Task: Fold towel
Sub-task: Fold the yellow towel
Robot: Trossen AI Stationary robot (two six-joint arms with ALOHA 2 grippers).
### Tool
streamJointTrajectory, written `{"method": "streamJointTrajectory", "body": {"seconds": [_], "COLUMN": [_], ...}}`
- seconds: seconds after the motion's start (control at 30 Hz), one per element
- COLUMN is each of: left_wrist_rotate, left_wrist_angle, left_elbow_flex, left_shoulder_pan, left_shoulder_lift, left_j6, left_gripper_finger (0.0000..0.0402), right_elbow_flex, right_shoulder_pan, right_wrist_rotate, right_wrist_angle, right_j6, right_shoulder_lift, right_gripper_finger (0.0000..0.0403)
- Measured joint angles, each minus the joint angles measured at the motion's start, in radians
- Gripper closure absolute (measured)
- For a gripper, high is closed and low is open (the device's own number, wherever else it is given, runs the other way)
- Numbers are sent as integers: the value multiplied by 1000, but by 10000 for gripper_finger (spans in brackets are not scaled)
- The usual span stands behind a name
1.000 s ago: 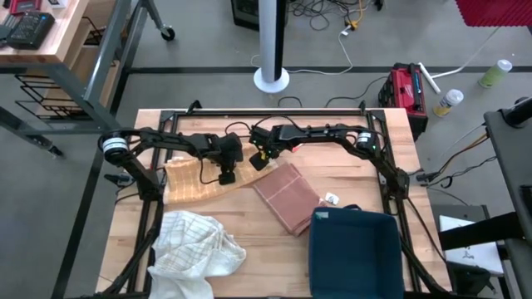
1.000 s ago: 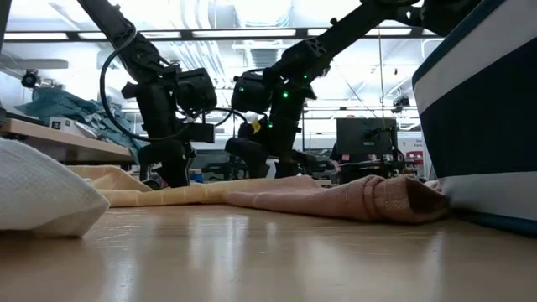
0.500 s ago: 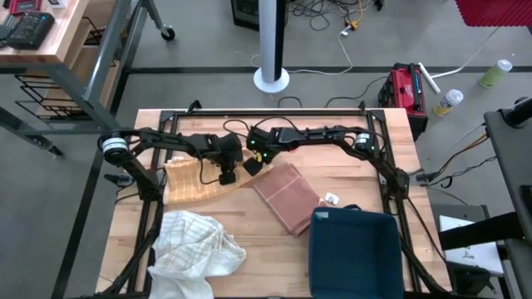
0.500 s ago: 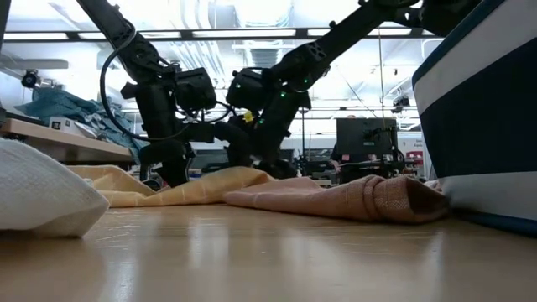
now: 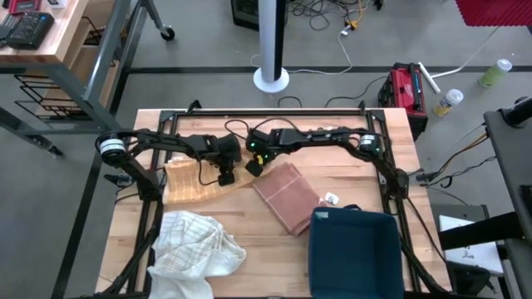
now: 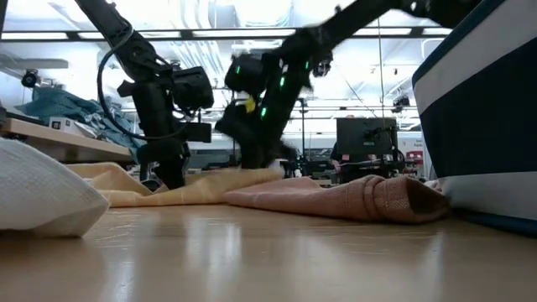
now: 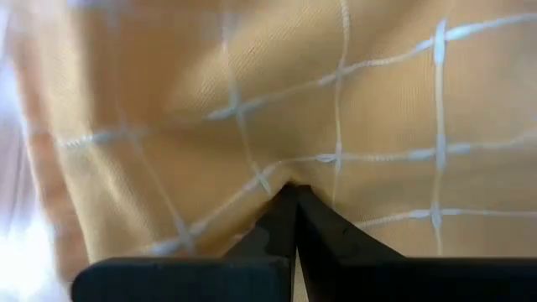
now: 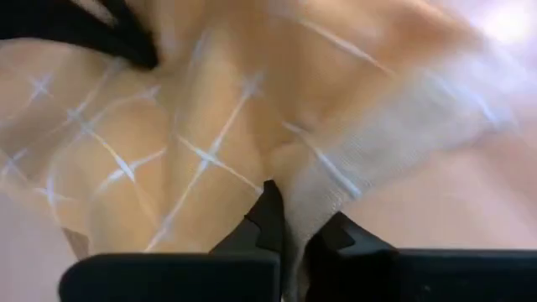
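Yellow checked cloth towel is pinched in the left gripper and in the right gripper, each closed on its fabric.

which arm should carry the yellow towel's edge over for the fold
Probably the right: right gripper is shut on the yellow towel's free end by the pink towel. Left gripper pinches mid-cloth, better as anchor.

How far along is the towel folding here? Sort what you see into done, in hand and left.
Done: a pink towel lies folded near the table's middle. In hand: both tools are shut on the yellow checked towel, the left tool on one part, the right tool on an edge beside it; its right end is lifted, no fold made. Left: folding it, then the crumpled white towel at the front.
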Motion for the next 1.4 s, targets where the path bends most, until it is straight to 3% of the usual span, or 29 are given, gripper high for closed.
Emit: {"method": "streamJointTrajectory", "body": {"seconds": [0.23, 0.43, 0.6, 0.73, 1.1, 1.4], "left_wrist_rotate": [-55, -56, -58, -59, -61, -46], "left_wrist_angle": [-58, -298, -252, -259, -269, -354], "left_elbow_flex": [-5, -18, -38, -41, -20, 26], "left_shoulder_pan": [-1, -28, -73, -81, -81, -86], "left_shoulder_lift": [-136, -256, -320, -320, -352, -715], "left_j6": [-80, -216, -237, -240, -235, -253], "left_gripper_finger": [401, 401, 401, 401, 401, 401], "right_elbow_flex": [50, 110, 183, 217, 224, 230], "right_shoulder_pan": [16, 31, 33, 46, 76, 63], "right_wrist_rotate": [159, 366, 460, 446, 117, 39], "right_wrist_angle": [-180, -395, -546, -534, -161, -24], "right_j6": [-46, -35, 22, 19, -37, 7], "right_shoulder_lift": [-81, -87, -87, -80, -45, -16], "right_gripper_finger": [400, 401, 402, 402, 403, 403]}}
